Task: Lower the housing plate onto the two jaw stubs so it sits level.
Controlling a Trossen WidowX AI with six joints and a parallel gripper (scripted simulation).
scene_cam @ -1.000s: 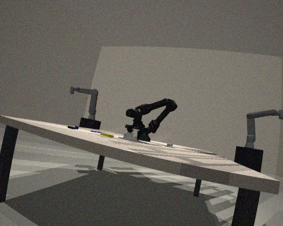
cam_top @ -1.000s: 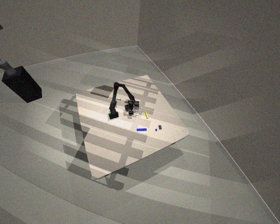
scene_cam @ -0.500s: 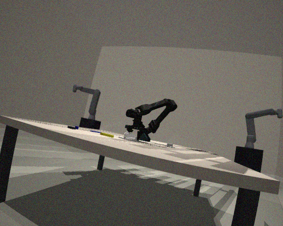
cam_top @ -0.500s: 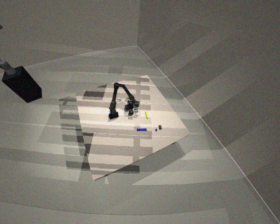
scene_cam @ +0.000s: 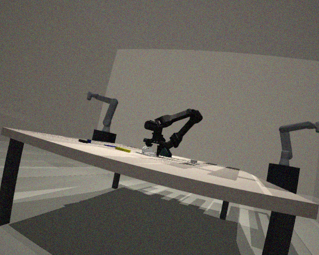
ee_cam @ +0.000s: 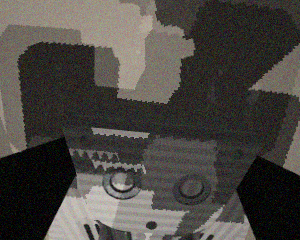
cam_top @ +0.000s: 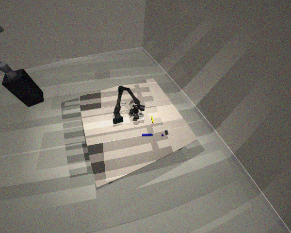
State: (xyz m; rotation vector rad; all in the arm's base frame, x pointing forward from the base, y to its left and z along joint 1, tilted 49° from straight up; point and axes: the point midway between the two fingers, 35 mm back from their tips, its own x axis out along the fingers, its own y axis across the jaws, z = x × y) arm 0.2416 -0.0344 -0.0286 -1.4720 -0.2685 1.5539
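The housing plate point(ee_cam: 180, 155) is a flat grey plate with two round ringed bosses. It spans the gap between my fingertips in the wrist view. My gripper point(ee_cam: 158, 149) point(cam_top: 136, 114) point(scene_cam: 154, 144) points down, low over the table, with its fingers wide and shut on the plate's two sides. Pale curved parts, partly cut off, show below the plate at the bottom of the wrist view. In the exterior view, a pale assembly point(scene_cam: 148, 150) is under the gripper. The jaw stubs and pins are hidden or too small to tell. I cannot tell whether the plate touches the stubs.
A yellow bar point(cam_top: 152, 119) point(scene_cam: 123, 149) lies near the gripper. Beyond it are a blue bar point(cam_top: 147, 134), a small blue piece point(cam_top: 162, 135) point(scene_cam: 89, 141) and a black block point(cam_top: 166, 132) point(scene_cam: 83, 141). A small pale piece point(cam_top: 122, 103) point(scene_cam: 193, 161) lies on the other side. Striped shadows cross the table.
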